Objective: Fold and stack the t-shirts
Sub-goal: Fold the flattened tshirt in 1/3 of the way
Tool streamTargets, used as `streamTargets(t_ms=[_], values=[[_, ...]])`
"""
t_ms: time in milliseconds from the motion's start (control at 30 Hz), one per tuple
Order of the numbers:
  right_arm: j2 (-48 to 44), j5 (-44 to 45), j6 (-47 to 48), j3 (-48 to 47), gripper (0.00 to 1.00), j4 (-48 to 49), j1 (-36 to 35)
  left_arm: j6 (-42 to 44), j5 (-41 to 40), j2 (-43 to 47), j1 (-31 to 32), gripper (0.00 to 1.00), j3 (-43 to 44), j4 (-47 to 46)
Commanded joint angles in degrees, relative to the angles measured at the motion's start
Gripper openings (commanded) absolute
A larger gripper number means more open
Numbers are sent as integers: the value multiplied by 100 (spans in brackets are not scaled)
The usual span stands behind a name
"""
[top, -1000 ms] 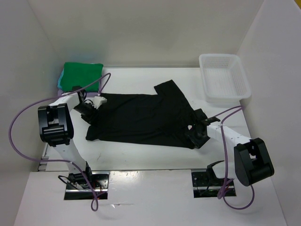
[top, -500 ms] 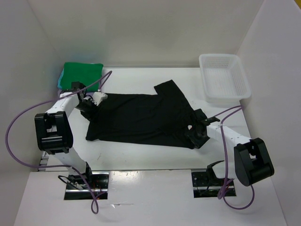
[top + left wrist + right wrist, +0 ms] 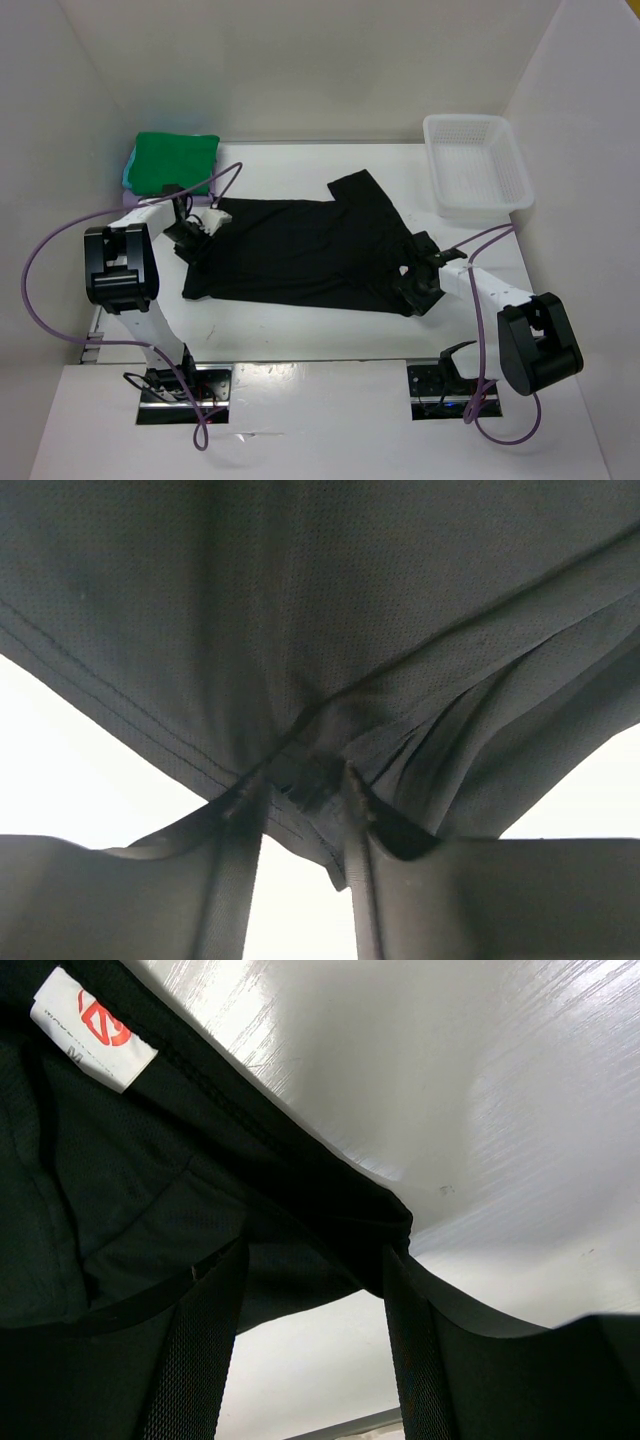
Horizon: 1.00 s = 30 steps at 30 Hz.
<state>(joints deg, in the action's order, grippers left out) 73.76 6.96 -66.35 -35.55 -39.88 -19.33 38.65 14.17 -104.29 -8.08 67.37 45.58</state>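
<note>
A: L hand (image 3: 300, 790)?
B: Closing on a pinch of the black tee (image 3: 300, 250), by its near-left corner.
A: R hand (image 3: 315, 1260)?
B: Fingers apart, straddling the tee's right edge (neck label (image 3: 95, 1028) close by).
A: Around them?
B: Tee's spread flat mid-counter (image 3: 300, 330). Green tee (image 3: 177, 155) folded on a turquoise one (image 3: 129, 170), far-left corner. White bin (image 3: 465, 120) far right. White walls on 3 sides.

Shirt: soft black cloth t-shirt (image 3: 300, 600) fills my view.
Grip: my left gripper (image 3: 303, 792) is closing on a bunched hem fold.
Below: white worktop (image 3: 60, 750) at both sides.
</note>
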Motion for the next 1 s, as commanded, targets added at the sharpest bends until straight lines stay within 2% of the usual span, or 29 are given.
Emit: streamTargets(t_ms=[0, 33, 200, 433, 667, 833, 967], values=[[7, 192, -1, -110, 61, 121, -71, -33, 77, 67, 25, 40, 13, 100], [7, 192, -1, -110, 61, 121, -71, -33, 77, 67, 25, 32, 13, 100], [7, 192, -1, -110, 61, 121, -71, -86, 138, 67, 25, 13, -40, 100], [7, 244, -1, -110, 65, 68, -71, -139, 138, 462, 25, 0, 21, 100], [121, 244, -54, -163, 65, 68, -123, -306, 147, 963, 25, 0, 363, 205], [121, 297, -54, -163, 65, 15, -123, -411, 95, 963, 25, 1, 426, -5], [121, 350, -54, -163, 65, 15, -123, -473, -152, 640, 25, 2, 311, -339]])
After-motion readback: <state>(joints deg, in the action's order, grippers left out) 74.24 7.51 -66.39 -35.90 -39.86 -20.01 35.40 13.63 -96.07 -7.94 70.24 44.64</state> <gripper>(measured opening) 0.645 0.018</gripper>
